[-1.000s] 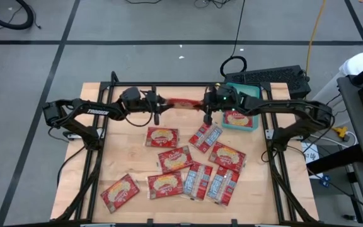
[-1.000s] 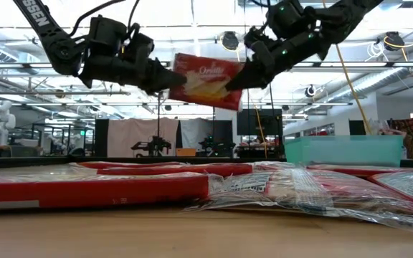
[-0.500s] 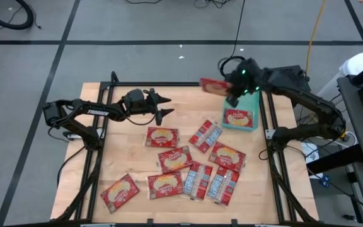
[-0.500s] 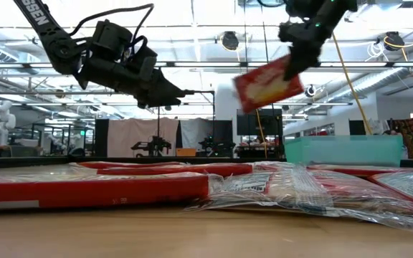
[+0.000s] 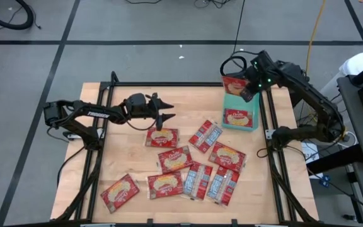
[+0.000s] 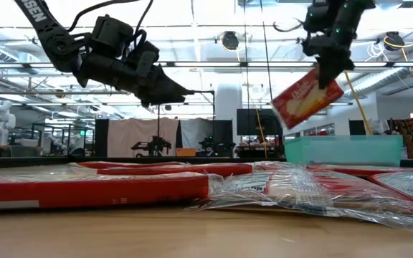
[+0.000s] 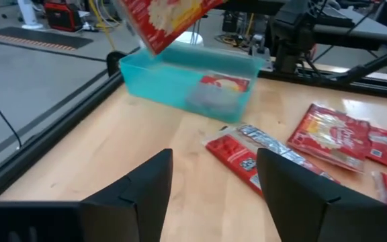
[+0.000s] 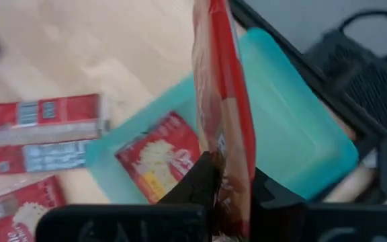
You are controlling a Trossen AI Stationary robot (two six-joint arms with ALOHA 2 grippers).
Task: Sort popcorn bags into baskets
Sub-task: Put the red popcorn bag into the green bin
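Observation:
My right gripper (image 5: 247,94) is shut on a red popcorn bag (image 5: 234,84) and hovers over the far end of the teal tray (image 5: 252,108), which lies at the table's far right. One bag (image 5: 238,117) lies flat in the tray's near half. My left gripper (image 5: 166,108) is open and empty, in the air over the table's middle, above a flat bag (image 5: 161,136). In the left wrist view its fingers (image 7: 146,195) point toward the tray (image 7: 180,84). Several more bags (image 5: 194,170) lie flat on the wood, some overlapping. My right gripper pinches the red bag between its two fingers (image 8: 203,181) at one end of the bag (image 8: 230,171). In the low view the fingers come from above and the bag (image 6: 307,99) hangs tilted below them, lifted clear, above the tray (image 6: 343,149).
A black keyboard-like box (image 5: 276,77) sits just beyond the tray at the far right edge. Black frame rails run along the table's left, right and far sides. Bare wood shows along the left side and the far middle of the table.
A second ago both grippers held the bag in the air over the table's far middle. My left gripper let go and opened, then sank a little toward the near side. My right gripper swung the bag toward the right edge, turning it, until it hung over the tray.

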